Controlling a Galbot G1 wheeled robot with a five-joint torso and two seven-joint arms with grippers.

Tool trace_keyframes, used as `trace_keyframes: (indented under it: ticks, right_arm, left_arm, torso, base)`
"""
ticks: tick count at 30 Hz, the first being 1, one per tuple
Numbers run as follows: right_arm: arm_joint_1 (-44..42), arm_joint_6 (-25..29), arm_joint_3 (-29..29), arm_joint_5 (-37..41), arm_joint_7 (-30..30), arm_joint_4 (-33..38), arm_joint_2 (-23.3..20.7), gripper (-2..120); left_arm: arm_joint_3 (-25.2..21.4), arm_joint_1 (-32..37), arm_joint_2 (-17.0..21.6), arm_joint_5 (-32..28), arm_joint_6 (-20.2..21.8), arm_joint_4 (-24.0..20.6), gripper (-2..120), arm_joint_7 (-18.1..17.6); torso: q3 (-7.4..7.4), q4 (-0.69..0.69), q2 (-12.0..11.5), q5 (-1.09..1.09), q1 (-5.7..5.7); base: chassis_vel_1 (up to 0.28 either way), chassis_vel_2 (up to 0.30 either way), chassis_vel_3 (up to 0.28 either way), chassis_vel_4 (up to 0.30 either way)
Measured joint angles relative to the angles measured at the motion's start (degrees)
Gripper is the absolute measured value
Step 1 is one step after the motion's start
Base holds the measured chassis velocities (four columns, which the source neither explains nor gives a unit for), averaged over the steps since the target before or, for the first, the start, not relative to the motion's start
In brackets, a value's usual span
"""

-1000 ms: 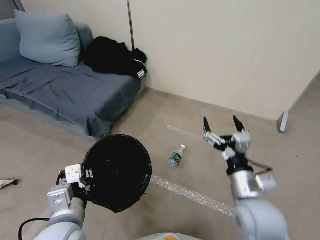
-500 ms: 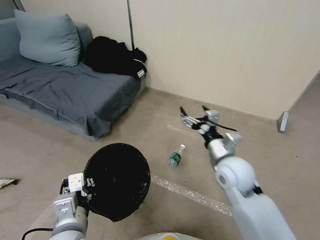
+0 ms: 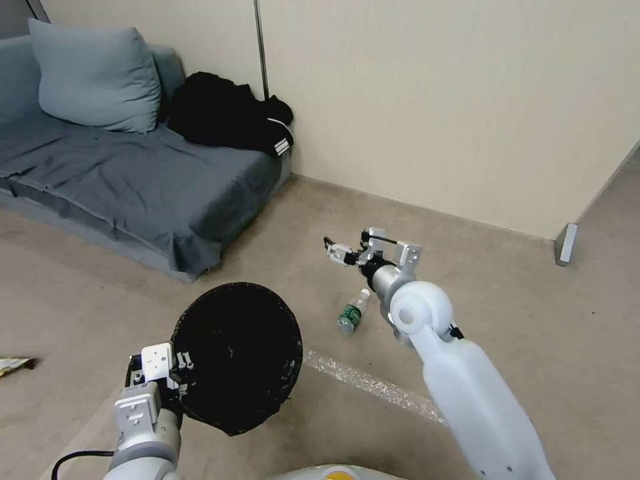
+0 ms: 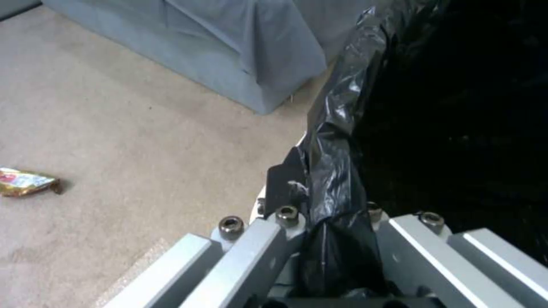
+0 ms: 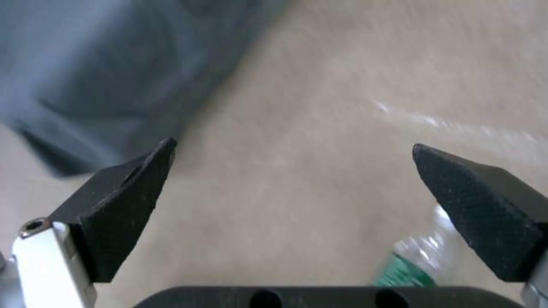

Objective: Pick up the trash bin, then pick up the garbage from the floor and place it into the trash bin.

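A: Any writing to read on the bottle?

B: None legible. It is wearing a green label with pale marks too small to make out, plus a white cap and a clear body. It is lying on its side on the floor, just below and slightly behind the right pincer's tips in the head view. In the right wrist view the bottle is peeking in near the base of one black finger.

A: How is that pincer standing?

B: Its fingers are spread wide, with nothing between them, and it is hanging above the floor, apart from the bottle.

A: And the bin?

B: It is hanging off the floor, tilted so its mouth is facing the camera, the glossy black liner covering rim and inside. The left pincer is pinching its near rim; in the left wrist view the crinkled liner is running down between the metal fingers.

A: Other litter?

B: A yellow and red wrapper is lying on the floor well off to the left of the left pincer, its print unreadable. Beyond the bin, a grey sofa is carrying a pillow and black clothes.
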Motion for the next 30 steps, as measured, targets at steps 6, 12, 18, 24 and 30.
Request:
trace_keyframes:
  ticks: [6,12,18,24,30]
  right_arm:
    - [1.8,-2.5,0.2,-1.7,-0.2,-6.2,0.2,100]
    - [3.0,-3.5,1.2,-3.3,-1.4,-11.6,0.6,100]
    - [3.9,-4.7,3.3,-3.4,-2.9,-17.5,1.2,100]
    - [4.5,-4.7,4.0,-3.5,-4.0,-20.2,1.6,100]
    - [5.7,-4.6,4.2,-3.4,-4.6,-23.5,2.7,100]
  left_arm:
    - [0.0,0.1,0.0,0.0,0.0,-0.1,1,0.1]
    - [0.1,0.3,0.0,0.0,-0.2,-0.2,1,0.1]
    - [0.7,0.2,0.0,0.1,-0.2,-0.4,1,0.1]
    - [1.4,0.5,0.0,0.6,-0.2,-0.6,1,0.1]
    - [2.0,1.1,0.0,1.4,-0.4,-1.0,1,0.0]
  torso:
    - [0.0,0.0,0.0,0.0,-0.01]
    - [0.0,0.0,0.0,0.0,0.0]
    - [0.0,0.0,0.0,0.0,0.0]
    - [0.0,0.0,0.0,0.0,0.0]
    - [0.0,0.0,0.0,-0.01,0.0]
  base:
    - [0.0,0.0,0.0,0.0]
    - [0.0,0.0,0.0,0.0]
    - [0.0,0.0,0.0,0.0]
    - [0.0,0.0,0.0,0.0]
    - [0.0,0.0,0.0,0.0]
